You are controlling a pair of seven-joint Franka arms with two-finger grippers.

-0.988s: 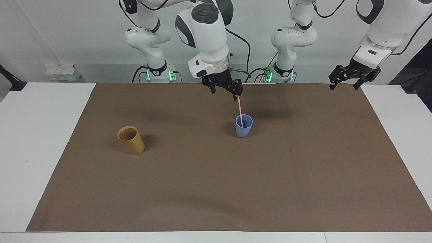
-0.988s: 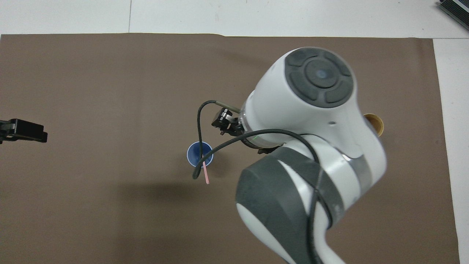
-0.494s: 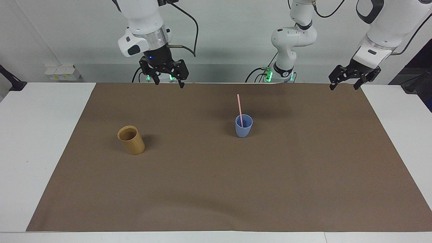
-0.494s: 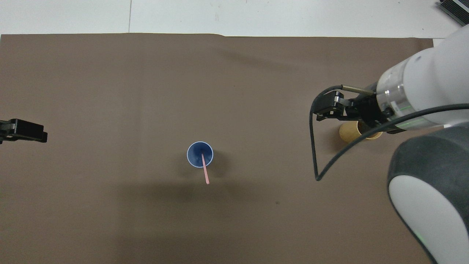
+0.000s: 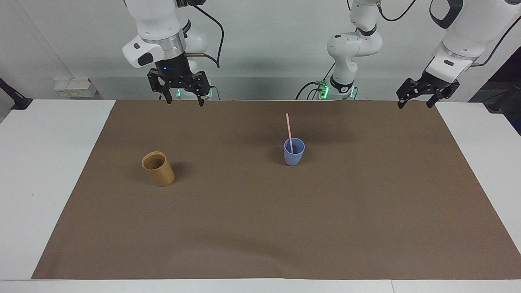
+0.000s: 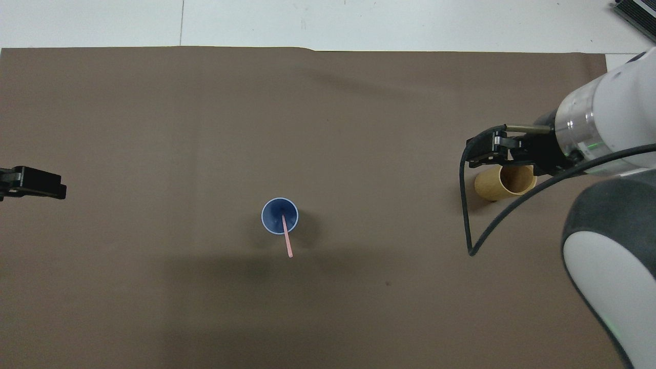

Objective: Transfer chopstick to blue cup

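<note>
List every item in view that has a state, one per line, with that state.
chopstick: standing in the blue cup, leaning on its rim, free of both grippers.
blue cup: upright on the brown mat.
bamboo cup: upright, empty.
right gripper: open, empty, raised.
left gripper: open, empty, waiting.

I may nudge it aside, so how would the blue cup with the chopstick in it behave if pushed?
The blue cup tapers to a narrow base, so it probably tips easily. The chopstick leans high above its rim, likely adding top-weight. It looks like light plastic and may slide on the brown mat.
</note>
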